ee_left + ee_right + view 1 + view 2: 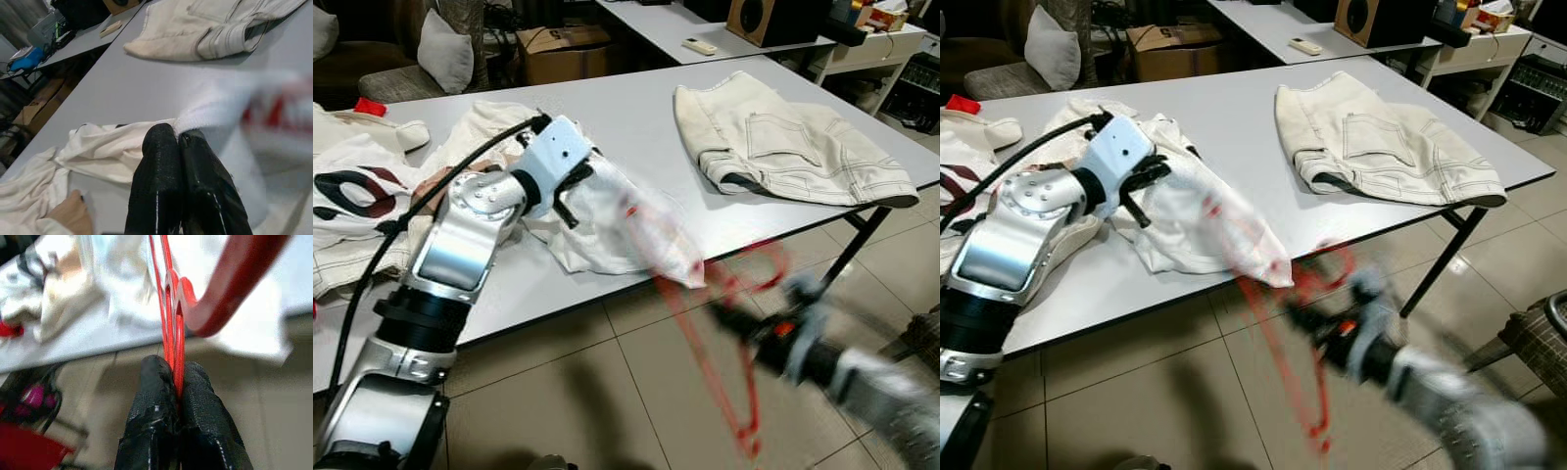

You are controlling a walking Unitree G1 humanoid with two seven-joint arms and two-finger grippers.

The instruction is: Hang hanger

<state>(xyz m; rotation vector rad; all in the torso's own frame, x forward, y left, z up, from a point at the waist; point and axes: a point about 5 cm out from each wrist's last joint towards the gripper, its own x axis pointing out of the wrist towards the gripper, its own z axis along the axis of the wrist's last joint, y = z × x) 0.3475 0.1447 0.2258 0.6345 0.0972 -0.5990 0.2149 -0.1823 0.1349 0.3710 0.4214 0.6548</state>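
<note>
L gripper (178, 142) is closed tight on a fold of the white garment (1190, 220), which drapes off the front edge of the grey table (636, 127). R gripper (172, 369) is pinched shut on the red hanger (171, 303), held below table level over the tiled floor (607, 392) (heavily blurred in the head views). The hanger's upper part sits against the garment's hanging end. Beige shorts (783, 142) lie well apart toward the table's right. A tan piece of cloth lies among the garments near the L arm.
</note>
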